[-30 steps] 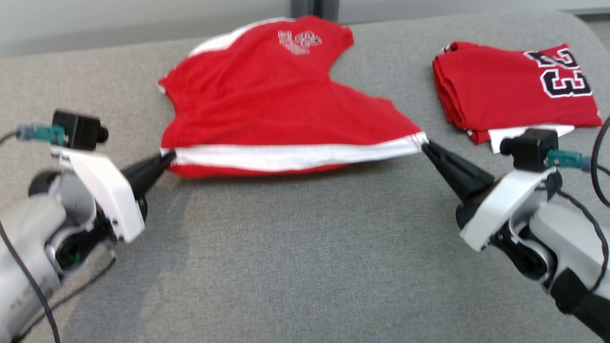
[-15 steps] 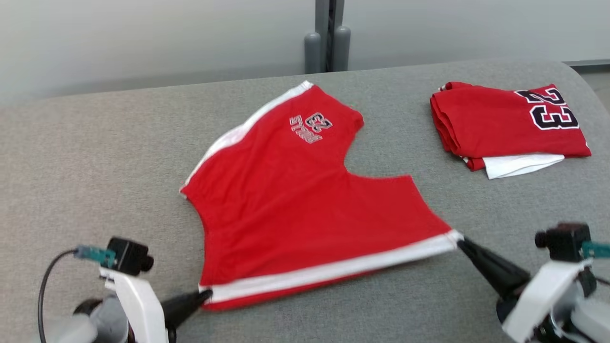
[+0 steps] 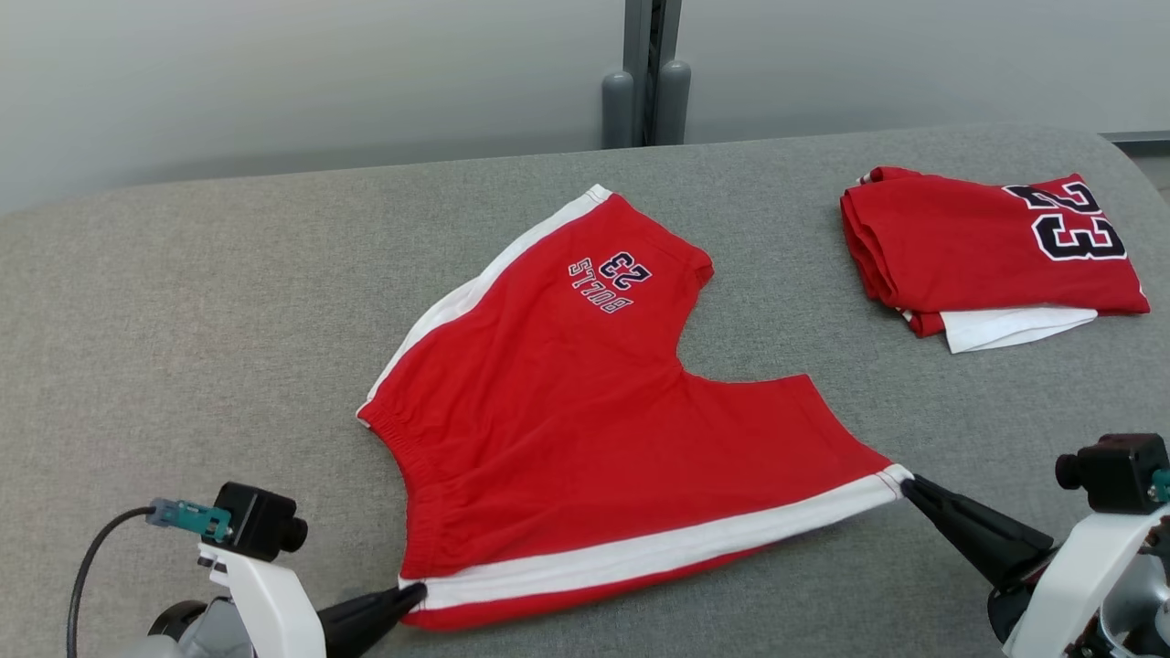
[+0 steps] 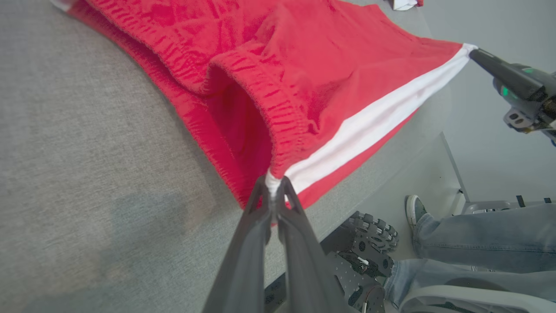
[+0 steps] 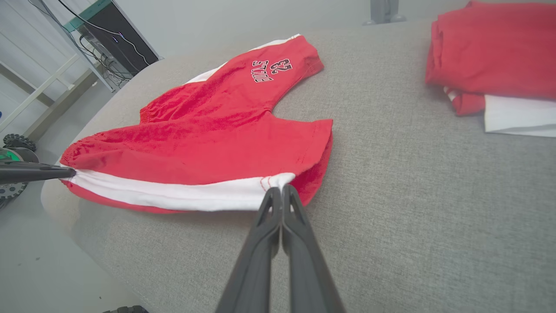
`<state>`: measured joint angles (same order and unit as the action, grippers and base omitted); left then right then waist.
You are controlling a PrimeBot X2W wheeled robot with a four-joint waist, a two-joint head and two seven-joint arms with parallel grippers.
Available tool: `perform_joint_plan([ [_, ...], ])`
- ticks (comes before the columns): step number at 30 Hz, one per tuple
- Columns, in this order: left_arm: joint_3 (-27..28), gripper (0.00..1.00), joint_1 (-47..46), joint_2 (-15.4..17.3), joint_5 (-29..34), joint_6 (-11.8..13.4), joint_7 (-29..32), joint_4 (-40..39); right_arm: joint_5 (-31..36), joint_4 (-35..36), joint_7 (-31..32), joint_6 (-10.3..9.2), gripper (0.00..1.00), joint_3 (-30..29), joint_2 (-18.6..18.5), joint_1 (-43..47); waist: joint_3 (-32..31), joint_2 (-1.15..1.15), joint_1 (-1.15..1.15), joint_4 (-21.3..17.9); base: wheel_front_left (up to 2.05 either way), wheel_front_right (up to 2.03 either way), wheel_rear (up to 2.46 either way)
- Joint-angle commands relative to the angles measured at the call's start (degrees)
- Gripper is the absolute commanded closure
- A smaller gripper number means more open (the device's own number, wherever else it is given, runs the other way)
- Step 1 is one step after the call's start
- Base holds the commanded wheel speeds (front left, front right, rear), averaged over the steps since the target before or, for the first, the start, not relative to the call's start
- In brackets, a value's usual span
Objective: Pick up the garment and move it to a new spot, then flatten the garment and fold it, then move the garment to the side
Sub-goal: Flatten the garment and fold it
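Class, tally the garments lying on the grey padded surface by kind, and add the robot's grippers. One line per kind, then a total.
red shorts: 1
folded red jersey: 1
grippers: 2 (left gripper, right gripper, each with jaws shut on a corner of the shorts)
total: 4

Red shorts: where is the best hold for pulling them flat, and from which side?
The two ends of the white stripe on the red shorts: waistband corner and leg-hem corner. They lie nearest the robot, so come in low from the near edge, as the left claw and right claw do.
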<state>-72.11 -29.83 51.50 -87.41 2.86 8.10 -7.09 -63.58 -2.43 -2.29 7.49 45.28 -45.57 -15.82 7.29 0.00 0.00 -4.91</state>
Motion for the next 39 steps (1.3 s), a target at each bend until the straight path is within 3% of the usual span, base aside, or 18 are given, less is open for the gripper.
perform_joint_plan([
  [1,0.8,1.00,-0.8,-0.1,-0.2,0.2,-0.7,0.1,0.7,0.4,0.7,0.02,1.00,-1.1,0.2,0.6,0.0,0.00,0.00,0.2,0.00,0.00,0.00],
  [10,3.2,1.00,-5.5,-1.4,-2.9,-2.7,2.9,1.1,4.6,2.0,8.5,0.03,1.00,-11.2,4.3,-3.5,3.2,0.00,0.00,2.5,0.00,0.00,0.00],
  [19,6.8,1.00,-17.6,-6.3,-8.7,-5.8,14.3,6.6,4.8,-0.2,15.4,0.03,1.00,-15.0,6.5,-14.6,10.3,0.00,0.00,7.6,0.00,0.00,0.00],
  [26,9.3,1.00,-26.3,-10.7,-18.2,-5.0,27.0,14.9,4.4,-5.2,18.6,0.03,1.00,-13.0,7.6,-24.7,13.8,0.00,0.00,9.5,0.00,0.00,0.00],
  [33,11.7,1.00,-31.6,-13.1,-21.4,-3.6,30.8,20.2,5.2,-10.8,19.1,0.03,1.00,-8.4,8.3,-34.4,17.0,0.00,0.00,10.3,0.00,0.00,0.00],
  [39,11.6,1.00,-34.8,-15.1,-20.7,-1.8,32.3,23.8,5.1,-18.0,16.7,0.03,1.00,-4.0,9.2,-42.7,20.1,0.00,0.00,11.7,0.00,0.00,0.00],
])
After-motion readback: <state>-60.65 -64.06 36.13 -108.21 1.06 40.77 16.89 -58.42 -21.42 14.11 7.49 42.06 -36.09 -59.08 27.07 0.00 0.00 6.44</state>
